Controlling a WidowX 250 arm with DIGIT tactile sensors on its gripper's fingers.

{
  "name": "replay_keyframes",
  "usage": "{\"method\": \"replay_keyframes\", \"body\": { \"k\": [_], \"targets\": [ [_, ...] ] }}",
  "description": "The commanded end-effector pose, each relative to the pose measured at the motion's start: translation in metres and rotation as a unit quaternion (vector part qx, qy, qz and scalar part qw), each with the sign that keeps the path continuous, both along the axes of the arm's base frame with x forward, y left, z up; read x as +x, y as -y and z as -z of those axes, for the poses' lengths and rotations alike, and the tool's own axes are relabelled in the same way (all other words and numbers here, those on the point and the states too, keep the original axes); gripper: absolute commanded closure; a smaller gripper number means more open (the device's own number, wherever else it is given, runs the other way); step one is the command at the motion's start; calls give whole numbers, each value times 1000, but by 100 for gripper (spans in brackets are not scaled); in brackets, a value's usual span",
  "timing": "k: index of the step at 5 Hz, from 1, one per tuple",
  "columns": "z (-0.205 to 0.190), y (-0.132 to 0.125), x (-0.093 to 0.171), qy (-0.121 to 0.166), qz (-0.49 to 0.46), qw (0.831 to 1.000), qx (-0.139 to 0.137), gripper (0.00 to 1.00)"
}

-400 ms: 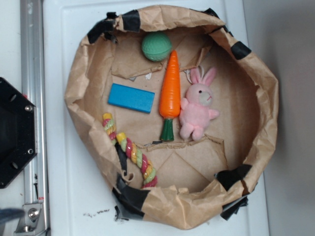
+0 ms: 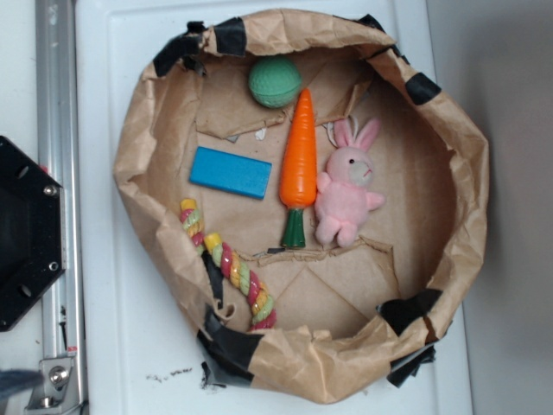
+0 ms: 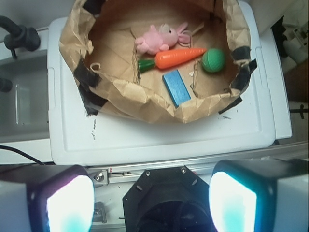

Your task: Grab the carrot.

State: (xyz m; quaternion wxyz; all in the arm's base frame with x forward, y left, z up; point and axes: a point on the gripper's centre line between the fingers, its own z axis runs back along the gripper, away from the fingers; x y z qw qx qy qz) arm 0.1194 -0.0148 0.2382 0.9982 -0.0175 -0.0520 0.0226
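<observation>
Approach step, not yet begun — the gripper (image 3: 152, 200) is held wide and empty, well back from the paper bowl (image 2: 471, 173); the carrot (image 2: 299, 164) is seen inside, between pink bunny (image 2: 347, 186) and blue block (image 2: 230, 172); a long reach over the rim is called for.

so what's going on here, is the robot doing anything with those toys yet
Not yet. The gripper is open and far back from the paper-bag basket, holding nothing. The carrot it is meant to grab lies untouched inside, stem toward the rope toy, between the blue block and the pink bunny, which presses against its side. A green ball sits just off its tip.
</observation>
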Motion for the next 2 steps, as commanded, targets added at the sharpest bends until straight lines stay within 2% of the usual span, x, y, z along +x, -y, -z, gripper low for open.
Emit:
{"method": "replay_keyframes", "body": {
  "k": [1, 2],
  "targets": [
    [67, -44, 93, 10, -95, 995, -21, 0],
    [96, -54, 125, 56, -122, 991, -24, 0]
  ]
}}
